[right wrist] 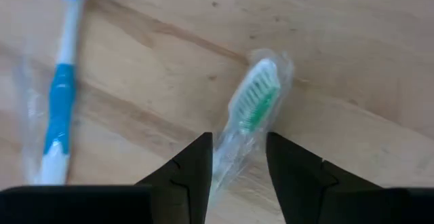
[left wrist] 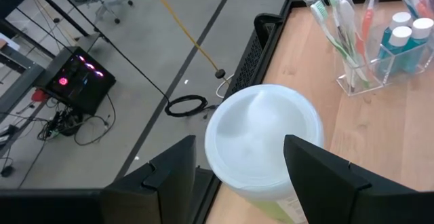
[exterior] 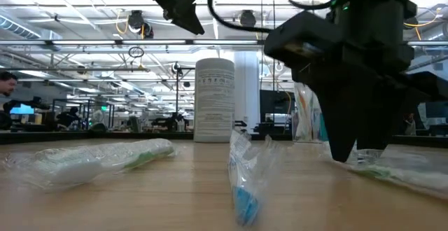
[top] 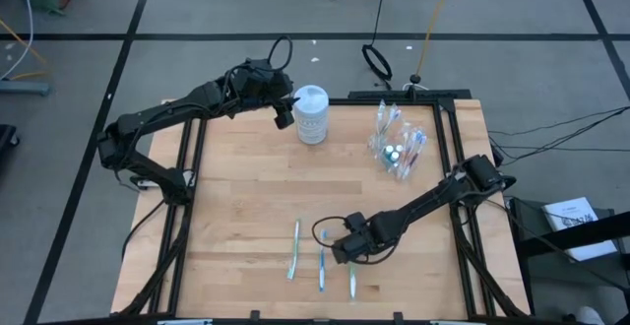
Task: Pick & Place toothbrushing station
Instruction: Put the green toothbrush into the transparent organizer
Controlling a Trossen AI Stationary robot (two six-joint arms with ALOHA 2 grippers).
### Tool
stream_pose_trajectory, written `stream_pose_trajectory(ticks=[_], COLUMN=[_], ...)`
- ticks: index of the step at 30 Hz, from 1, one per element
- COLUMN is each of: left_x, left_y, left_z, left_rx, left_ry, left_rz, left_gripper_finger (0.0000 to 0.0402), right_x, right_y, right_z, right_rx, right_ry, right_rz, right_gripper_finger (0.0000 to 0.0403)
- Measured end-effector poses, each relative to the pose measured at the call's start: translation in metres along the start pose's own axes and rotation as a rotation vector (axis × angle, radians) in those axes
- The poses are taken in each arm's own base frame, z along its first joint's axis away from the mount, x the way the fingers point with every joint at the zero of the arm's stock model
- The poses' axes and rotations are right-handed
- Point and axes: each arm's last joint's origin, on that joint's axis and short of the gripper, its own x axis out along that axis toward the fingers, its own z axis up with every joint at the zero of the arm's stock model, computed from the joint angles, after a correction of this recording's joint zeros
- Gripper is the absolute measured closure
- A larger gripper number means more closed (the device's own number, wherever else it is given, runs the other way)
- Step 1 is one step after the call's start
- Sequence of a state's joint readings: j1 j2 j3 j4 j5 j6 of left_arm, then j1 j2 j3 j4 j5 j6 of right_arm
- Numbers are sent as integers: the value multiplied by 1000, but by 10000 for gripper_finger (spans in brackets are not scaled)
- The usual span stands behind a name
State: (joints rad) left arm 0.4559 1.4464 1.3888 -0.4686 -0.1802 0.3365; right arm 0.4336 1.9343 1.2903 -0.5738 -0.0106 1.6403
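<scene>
While the right gripper [right wrist: 236,157] is hanging low over the near part of the table [top: 246,187], its jaws are standing apart astride the wrapped green toothbrush [right wrist: 252,108], which is lying flat on the wood and not yet clamped; this looks like the pick step. Next move, as judged: lowering, closing on the handle, lifting clear of the wrapper's drag, then carrying to the clear cup [top: 398,148] at the far right. Just beside it, the blue toothbrush [top: 321,263] and another green toothbrush [top: 294,249] are lying parallel near the front edge, so room there is tight. Far left, the left gripper [left wrist: 237,176] is waiting with jaws apart beside the white canister [top: 311,114], whether touching I cannot tell.
</scene>
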Motion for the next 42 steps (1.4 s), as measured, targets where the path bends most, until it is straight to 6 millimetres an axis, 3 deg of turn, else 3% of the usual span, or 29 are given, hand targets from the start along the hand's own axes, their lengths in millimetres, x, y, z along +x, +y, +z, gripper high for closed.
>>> stream_pose_trajectory(ticks=[7, 12, 18, 25, 35, 38, 42], left_x=[0, 0, 4, 6, 5, 5, 5], left_y=[-1, -2, -6, -9, -12, -12, -12], left_z=[0, 1, 1, 1, 1, 1, 2], left_rx=[-5, -5, 4, 9, 16, 9, -12], left_ry=[-8, -29, -30, -28, -17, -19, -28], left_rz=[-20, -80, -112, -122, -138, -138, -134], left_gripper_finger=[174, 174, 174, 174, 174, 174, 174], right_x=[9, 9, -5, -60, -152, -168, -183], right_y=[-9, -10, -8, -15, -64, -79, -96], right_z=[9, 9, 11, 26, 49, 52, 58], right_rx=[-46, -84, -171, -230, -319, -337, -343], right_ry=[-30, -41, -91, -339, -869, -1014, -1079], right_rz=[2, -9, 38, 56, -177, -271, -372], right_gripper_finger=[282, 329, 392, 390, 397, 399, 399])
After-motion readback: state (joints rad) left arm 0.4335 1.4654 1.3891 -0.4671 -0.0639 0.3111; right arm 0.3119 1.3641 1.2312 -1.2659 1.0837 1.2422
